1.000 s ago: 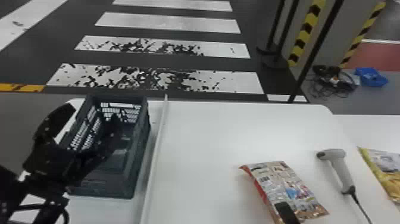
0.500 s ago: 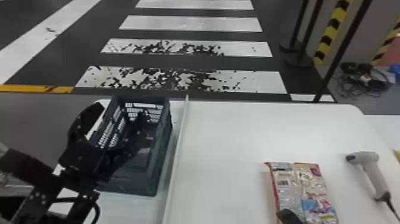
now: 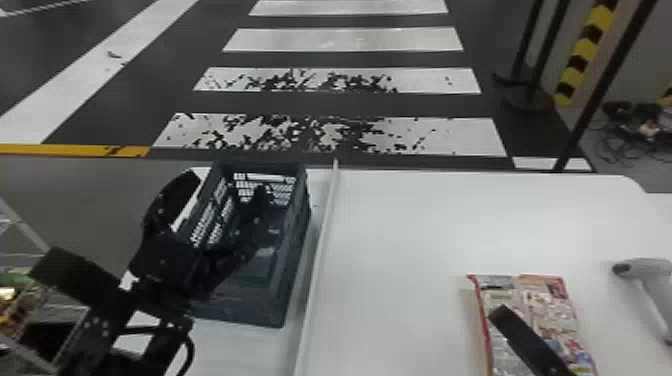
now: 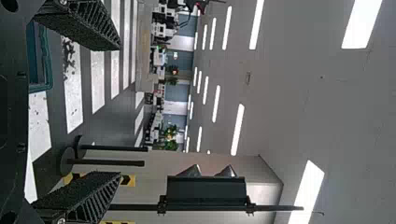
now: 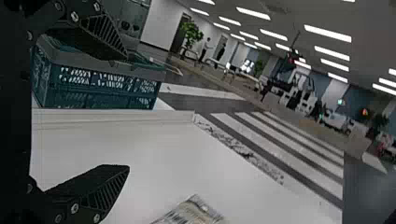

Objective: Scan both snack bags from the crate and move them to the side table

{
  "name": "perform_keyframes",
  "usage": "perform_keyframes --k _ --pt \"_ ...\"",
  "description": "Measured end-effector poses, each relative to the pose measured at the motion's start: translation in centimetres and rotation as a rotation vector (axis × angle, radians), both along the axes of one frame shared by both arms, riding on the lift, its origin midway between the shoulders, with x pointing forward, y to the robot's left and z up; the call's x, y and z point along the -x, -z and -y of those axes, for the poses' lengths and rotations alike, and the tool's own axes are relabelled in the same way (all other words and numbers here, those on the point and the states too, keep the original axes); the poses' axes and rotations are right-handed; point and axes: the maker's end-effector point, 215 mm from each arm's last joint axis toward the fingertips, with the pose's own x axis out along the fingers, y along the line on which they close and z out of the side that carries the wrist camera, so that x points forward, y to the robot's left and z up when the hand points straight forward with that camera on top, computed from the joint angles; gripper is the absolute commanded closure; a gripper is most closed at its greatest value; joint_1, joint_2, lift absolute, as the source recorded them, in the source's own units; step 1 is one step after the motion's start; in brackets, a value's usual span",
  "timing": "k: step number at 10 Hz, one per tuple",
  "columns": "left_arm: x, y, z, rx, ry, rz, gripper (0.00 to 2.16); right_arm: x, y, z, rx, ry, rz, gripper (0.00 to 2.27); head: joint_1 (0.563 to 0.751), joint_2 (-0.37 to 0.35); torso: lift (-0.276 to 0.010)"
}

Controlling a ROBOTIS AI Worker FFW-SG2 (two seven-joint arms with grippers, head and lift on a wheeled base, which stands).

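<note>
Swinging left, my head camera slid everything rightward in its view, and the snack bag [image 3: 545, 310] turned straighter on the white table [image 3: 410, 240]. My left gripper [image 3: 227, 182] had its fingers wide apart at the dark crate [image 3: 240, 315], whose contents I couldn't make out. My right gripper [image 3: 530, 340] was spread wide too, one finger above the bag; I couldn't tell if they touched.

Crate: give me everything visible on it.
The crate is dark blue-green, plastic by its look, box-shaped and open-topped, with slotted upper walls and a solid lower near wall. It stands upright on the white table, just left of the divider. The left pincer overlaps it in the head view; contact can't be told. Its inside is too dark to read.
</note>
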Motion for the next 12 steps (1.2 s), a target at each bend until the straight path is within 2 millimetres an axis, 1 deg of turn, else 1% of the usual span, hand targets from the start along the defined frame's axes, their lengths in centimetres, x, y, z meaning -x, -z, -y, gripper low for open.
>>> perform_keyframes --k 1,2,3,4,5,6,7,10,12 --pt "0.1 0.1 0.0 0.0 0.0 -0.002 0.03 -1.3 -0.2 1.5 0.139 -0.037 0.067 2.25 0.695 0.033 -0.095" --pt "0.1 0.1 0.0 0.0 0.0 -0.003 0.03 -2.5 0.4 3.7 0.298 -0.032 0.099 2.25 0.695 0.015 -0.095" --pt "0.3 0.1 0.0 -0.001 0.001 -0.003 0.03 -3.3 1.3 5.8 0.46 -0.031 0.128 2.25 0.695 -0.021 -0.095" --pt "0.4 0.0 0.0 -0.001 0.0 -0.002 0.03 -3.7 2.8 7.1 0.585 -0.053 0.14 2.25 0.695 -0.045 -0.095" --pt "0.5 -0.2 0.0 -0.002 0.0 0.001 0.03 -4.0 4.6 7.9 0.69 -0.075 0.153 2.25 0.695 -0.059 -0.095" --pt "0.6 -0.2 0.0 -0.003 -0.001 0.001 0.03 -4.1 6.0 8.1 0.757 -0.093 0.169 2.25 0.695 -0.063 -0.095" --pt "0.7 -0.1 0.0 -0.004 -0.003 0.0 0.03 -4.1 6.9 7.9 0.794 -0.107 0.189 2.25 0.695 -0.062 -0.095" --pt "0.8 0.3 -0.1 -0.006 -0.011 -0.005 0.03 -4.7 8.0 6.7 0.835 -0.127 0.228 2.25 0.695 -0.043 -0.095" --pt "0.8 0.4 0.0 -0.008 -0.012 -0.007 0.03 -5.8 9.7 6.3 0.849 -0.131 0.226 2.25 0.695 -0.039 -0.095"
